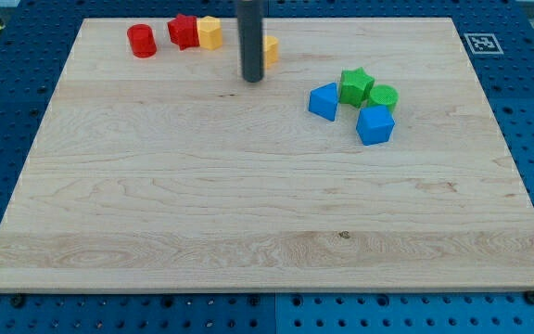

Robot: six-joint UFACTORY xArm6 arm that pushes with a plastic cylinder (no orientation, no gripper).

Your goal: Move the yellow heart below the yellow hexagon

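Tip (252, 79) down on the wooden board (267, 213), bare rod with nothing clamped, just left of and touching or nearly touching the yellow heart (271, 48), partly hidden behind the rod. Yellow hexagon (209, 32) further left, against the red star (184, 31); red cylinder (141, 41) beyond. Blue triangle (324, 100), green star (356, 85), green cylinder (384, 96), blue block (375, 124) clustered right of the tip
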